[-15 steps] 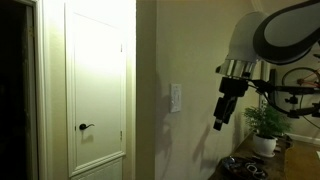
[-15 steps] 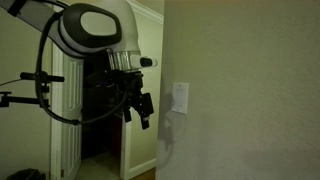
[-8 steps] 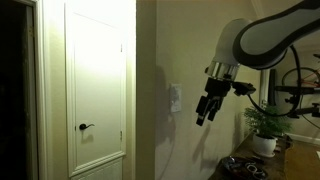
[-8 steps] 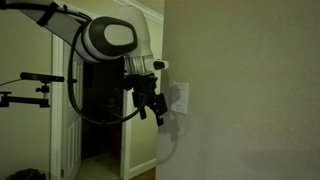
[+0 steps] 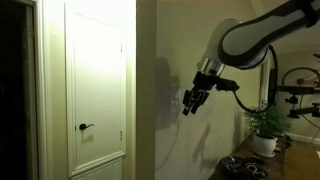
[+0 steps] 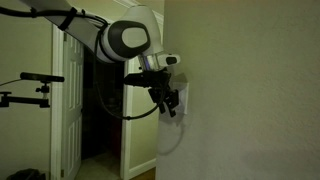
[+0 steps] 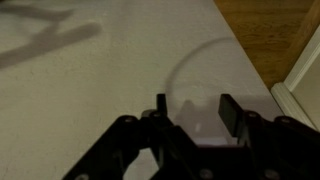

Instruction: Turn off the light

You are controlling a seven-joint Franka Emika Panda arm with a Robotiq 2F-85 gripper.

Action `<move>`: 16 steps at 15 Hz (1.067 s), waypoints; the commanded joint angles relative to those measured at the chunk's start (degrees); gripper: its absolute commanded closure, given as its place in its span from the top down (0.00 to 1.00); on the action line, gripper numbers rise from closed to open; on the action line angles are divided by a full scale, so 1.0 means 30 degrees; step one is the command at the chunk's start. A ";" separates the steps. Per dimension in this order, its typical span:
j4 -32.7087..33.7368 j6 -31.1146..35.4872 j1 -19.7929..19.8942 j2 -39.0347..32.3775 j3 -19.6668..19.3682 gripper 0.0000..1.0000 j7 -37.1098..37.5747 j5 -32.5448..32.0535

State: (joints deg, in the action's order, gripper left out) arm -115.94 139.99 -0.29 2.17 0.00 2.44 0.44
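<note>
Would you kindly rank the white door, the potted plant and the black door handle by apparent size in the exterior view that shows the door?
1. white door, by far the largest
2. potted plant
3. black door handle, the smallest
The plant may stand nearer the camera than the door, so this ranks apparent size only.

A black two-fingered metal gripper (image 7: 193,108) reaches in from the bottom edge, its jaws standing apart, close before a pale smooth wall (image 7: 110,70). A dim grey shadow (image 7: 50,40) crosses the wall at upper left. At upper right are a brown wooden floor (image 7: 265,30) and a strip of white trim (image 7: 298,85).
</note>
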 commanded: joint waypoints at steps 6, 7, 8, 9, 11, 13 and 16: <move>0.0366 0.4086 0.0151 -0.0544 -0.0098 0.03 0.0698 0.0646; 0.0352 0.4354 0.0140 -0.0568 -0.0092 0.01 0.0672 0.0751; 0.0349 0.4494 0.0125 -0.0584 -0.0082 0.00 0.0667 0.0931; 0.0348 0.4565 0.0119 -0.0582 -0.0077 0.00 0.0682 0.1086; 0.0323 0.4757 0.0085 -0.0570 -0.0050 0.04 0.0625 0.1555; 0.0378 0.4959 0.0066 -0.0658 -0.0027 0.05 0.0679 0.1924; 0.0409 0.5443 0.0067 -0.0873 -0.0012 0.04 0.0747 0.2365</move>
State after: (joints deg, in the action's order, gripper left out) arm -115.12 153.32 0.01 0.71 -0.15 3.55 5.87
